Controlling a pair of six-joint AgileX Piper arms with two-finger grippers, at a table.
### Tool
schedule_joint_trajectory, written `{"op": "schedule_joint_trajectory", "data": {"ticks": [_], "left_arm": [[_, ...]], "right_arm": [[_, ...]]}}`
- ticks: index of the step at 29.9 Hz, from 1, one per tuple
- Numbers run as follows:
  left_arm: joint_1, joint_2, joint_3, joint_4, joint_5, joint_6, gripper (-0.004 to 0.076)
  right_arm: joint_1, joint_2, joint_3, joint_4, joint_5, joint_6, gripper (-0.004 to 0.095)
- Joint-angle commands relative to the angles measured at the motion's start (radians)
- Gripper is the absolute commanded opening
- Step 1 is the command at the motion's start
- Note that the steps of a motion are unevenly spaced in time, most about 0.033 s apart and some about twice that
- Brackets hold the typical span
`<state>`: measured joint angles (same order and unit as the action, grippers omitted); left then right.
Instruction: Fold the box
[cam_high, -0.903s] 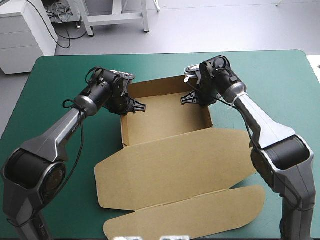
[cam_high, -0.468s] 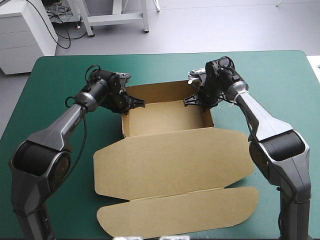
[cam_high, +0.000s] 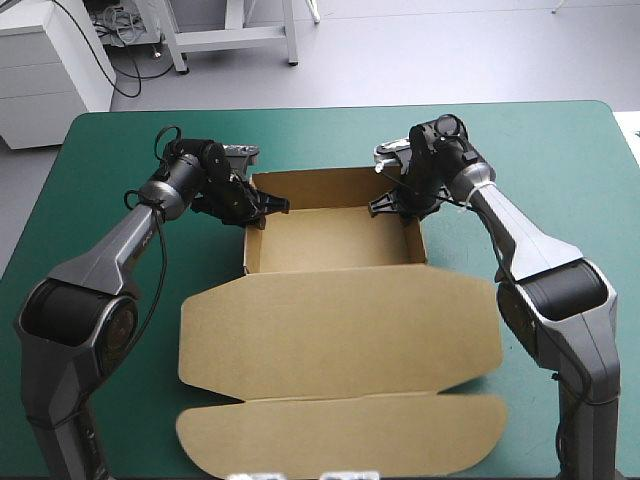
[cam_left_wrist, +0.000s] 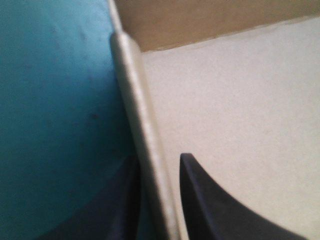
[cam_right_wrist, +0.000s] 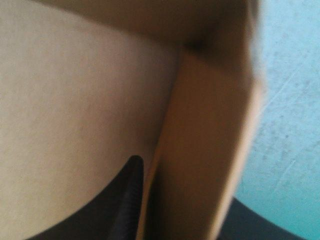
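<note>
A lab; white cabinet, trailing cables, bare grey floor.

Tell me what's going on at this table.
Two robot arms are working on a brown box on the teal-green table. The box stands as an open tray at the far side, its lid lying flat toward the near edge. The left hand straddles the tray's left wall, one finger inside and one outside; the right hand straddles the right wall the same way.
</note>
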<state>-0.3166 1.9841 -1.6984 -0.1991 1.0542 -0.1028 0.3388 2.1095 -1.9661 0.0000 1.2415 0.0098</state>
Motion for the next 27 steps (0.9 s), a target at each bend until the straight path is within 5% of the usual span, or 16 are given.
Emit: {"op": "schedule_joint_trajectory", "data": {"ticks": [1, 5, 27], "left_arm": [[-0.019, -0.027, -0.032, -0.103, 0.024, 0.025, 0.034], [-0.017, -0.027, -0.075, -0.111, 0.045, 0.023, 0.0419], [-0.017, -0.029, -0.259, 0.018, 0.237, 0.021, 0.0419]], "right_arm": [[-0.004, -0.052, -0.022, -0.011, 0.01, -0.018, 0.0393], [-0.004, -0.052, -0.033, 0.006, 0.01, -0.01, 0.0443], [-0.004, -0.174, -0.062, 0.035, 0.01, 0.034, 0.0448]]}}
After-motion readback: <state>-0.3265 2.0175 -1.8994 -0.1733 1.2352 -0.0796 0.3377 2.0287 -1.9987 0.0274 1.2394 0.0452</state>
